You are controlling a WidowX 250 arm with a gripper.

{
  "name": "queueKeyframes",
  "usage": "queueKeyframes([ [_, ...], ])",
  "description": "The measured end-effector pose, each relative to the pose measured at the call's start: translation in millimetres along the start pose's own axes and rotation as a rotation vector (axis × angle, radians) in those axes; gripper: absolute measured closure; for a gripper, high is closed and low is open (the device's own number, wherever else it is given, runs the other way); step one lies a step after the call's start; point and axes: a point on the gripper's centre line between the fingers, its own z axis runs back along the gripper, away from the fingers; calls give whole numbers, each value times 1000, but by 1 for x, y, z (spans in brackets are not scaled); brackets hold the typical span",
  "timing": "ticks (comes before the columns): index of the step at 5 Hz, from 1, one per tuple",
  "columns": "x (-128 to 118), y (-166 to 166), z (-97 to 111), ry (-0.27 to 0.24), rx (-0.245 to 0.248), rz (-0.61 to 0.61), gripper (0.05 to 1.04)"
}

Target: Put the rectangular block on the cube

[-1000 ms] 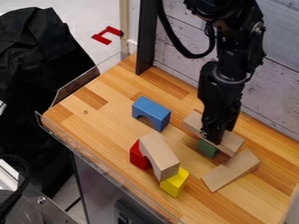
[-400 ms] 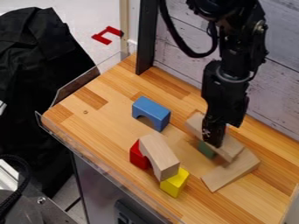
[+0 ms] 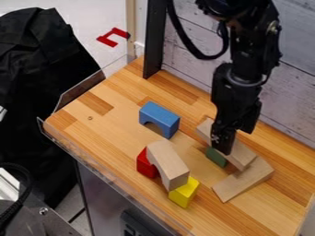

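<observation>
A poorly seated block could slip at my gripper (image 3: pixel 222 146).
Just beneath and beside me, the rectangular block (image 3: pixel 243 156) seems to overhang the green cube (image 3: pixel 216 157); I can't tell my opening or hold. Uneven support, or catching the nearby plank (image 3: pixel 245 179), could tip it.

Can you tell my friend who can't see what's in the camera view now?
A black robot gripper is at a long wooden block over a green block, with a flat wooden piece close by. On the wooden table, another wooden block bridges red and yellow blocks, near a blue arch.
</observation>
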Motion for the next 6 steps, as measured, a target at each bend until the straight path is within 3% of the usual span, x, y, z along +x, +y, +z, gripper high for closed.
queueKeyframes([
  [1,3,2,32,-17,-25,-81,83],
  [2,17,20,55,-16,64,-317,83],
  [3,31,51,64,26,219,-556,83],
  [4,33,81,68,44,258,-796,83],
  [5,31,81,70,47,160,-1060,83],
  [6,30,80,70,41,104,-1304,83],
])
